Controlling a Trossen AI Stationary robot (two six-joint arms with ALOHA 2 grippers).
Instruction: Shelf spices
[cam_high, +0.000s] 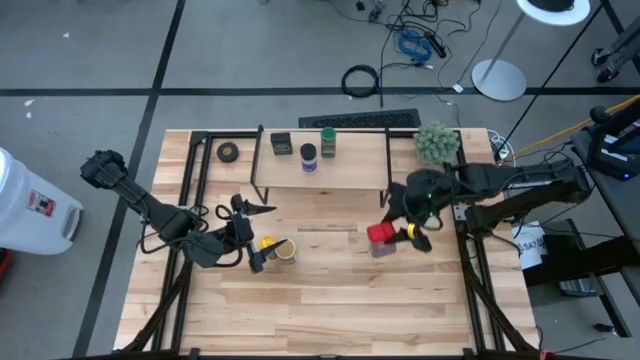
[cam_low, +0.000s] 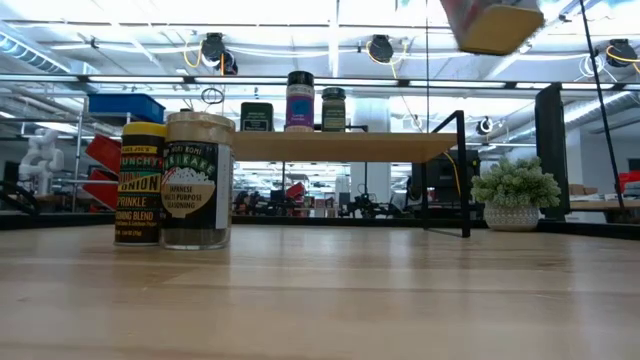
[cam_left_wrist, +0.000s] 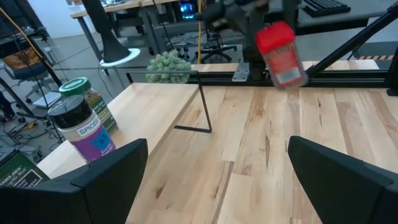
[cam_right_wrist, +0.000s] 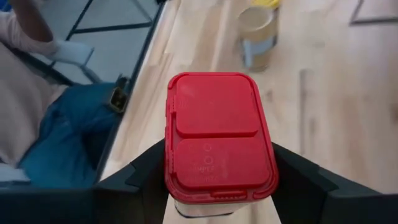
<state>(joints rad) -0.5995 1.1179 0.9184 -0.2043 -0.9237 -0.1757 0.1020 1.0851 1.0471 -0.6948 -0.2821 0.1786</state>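
Note:
My right gripper (cam_high: 388, 234) is shut on the red square tin (cam_right_wrist: 217, 140) and holds it high over the table's right half, in front of the shelf (cam_high: 320, 165). On the shelf's wooden top stand the dark boxy tin (cam_high: 281, 143), the black-lidded jar (cam_left_wrist: 81, 127) and the green-lidded jar (cam_left_wrist: 88, 98). The yellow-lidded jar (cam_low: 140, 185) and the tan-lidded jar (cam_low: 197, 180) stand side by side on the table left of centre. Above them my left gripper (cam_high: 257, 236) hangs open and touches nothing. My right gripper pinches the red tin between its two fingers, one on each of two opposite side walls just below the lid (cam_right_wrist: 268, 163). The fingers (cam_right_wrist: 144, 177) slant down from the table's right side and run along the tin. The tin is lifted clear and tilted, with its lid toward the wrist and its base (cam_low: 497, 30) lowest.
A black tape roll (cam_high: 229, 152) lies left of the shelf and a fuzzy green plant ball (cam_high: 437, 142) sits at its right end. A person in jeans (cam_right_wrist: 59, 140) is at the table's edge. Bare board lies across the near half (cam_high: 330, 310).

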